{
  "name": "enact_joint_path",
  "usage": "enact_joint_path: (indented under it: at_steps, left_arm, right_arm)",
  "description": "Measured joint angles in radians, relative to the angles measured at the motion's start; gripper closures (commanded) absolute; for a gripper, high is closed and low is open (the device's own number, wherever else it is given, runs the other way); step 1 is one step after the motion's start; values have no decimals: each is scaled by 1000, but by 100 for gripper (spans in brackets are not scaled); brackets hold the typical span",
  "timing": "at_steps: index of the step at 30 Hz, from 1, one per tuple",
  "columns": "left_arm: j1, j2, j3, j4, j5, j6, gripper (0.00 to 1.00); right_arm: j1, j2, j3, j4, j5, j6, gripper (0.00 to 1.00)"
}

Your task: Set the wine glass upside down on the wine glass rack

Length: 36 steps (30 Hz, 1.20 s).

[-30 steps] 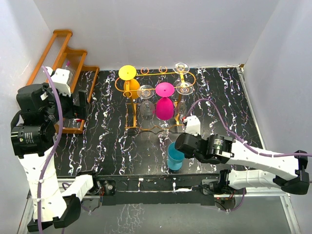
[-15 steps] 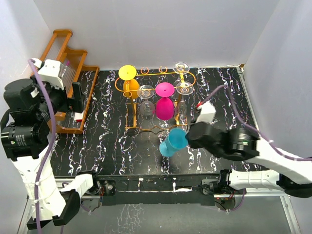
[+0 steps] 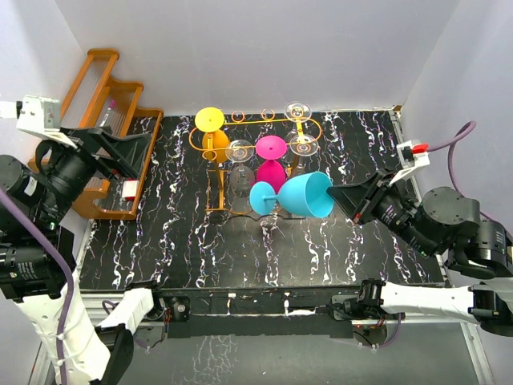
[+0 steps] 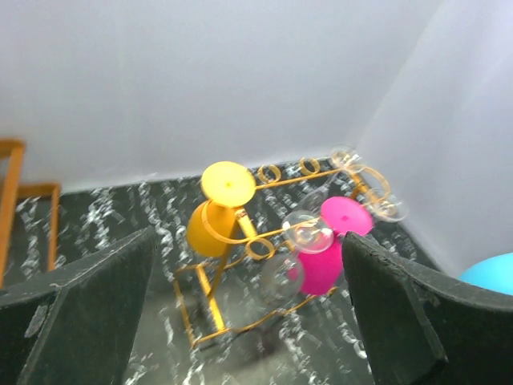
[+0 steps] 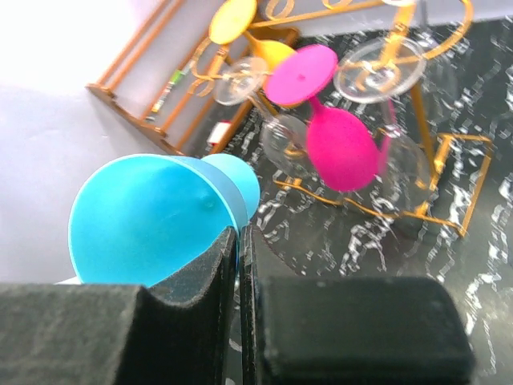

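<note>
Pinches wine glass [image 3: 304,195] rim in right end effector [image 3: 337,194]; hides its stem at wrist, shows it overhead; holds left end effector [image 4: 248,241] wide.

No text, brand or number can be read anywhere. A small red-and-white piece [image 3: 128,190] on the wooden rack [image 3: 103,56] is too small to make out.

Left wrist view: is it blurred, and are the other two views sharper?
Left wrist view: yes, blur smears the wine glass rack and the marbled table. Right wrist view: the blue wine glass is fairly sharp, but the upper-left corner is washed out. Top external view: sharp and evenly lit.
</note>
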Motion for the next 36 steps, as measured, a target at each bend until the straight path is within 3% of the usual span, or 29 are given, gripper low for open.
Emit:
enact_joint_path:
  at_steps: [9,13,18,23,31,36]
  left_arm:
    - [12,12,74,154,106,-279,8]
    - [19,47,114,187,154,-373,9]
    - [21,109,41,283,299,-562,10]
    - [21,203,-47,393,397,-758,10]
    - [22,249,-96,650,415,-1033,17]
    - [22,270,-56,747,419,-1122,24]
  right_arm:
    - [0,30,-7,363,-85,-326,92]
    - [0,101,-24,599,-107,-559,92]
    - [0,206,-52,912,-123,-860,92]
    - [0,269,-183,1277,-156,-1170,92]
    - [0,279,-373,1737,-385,-1575,92]
    - [-2,322,-383,1876,-484,-1803,92]
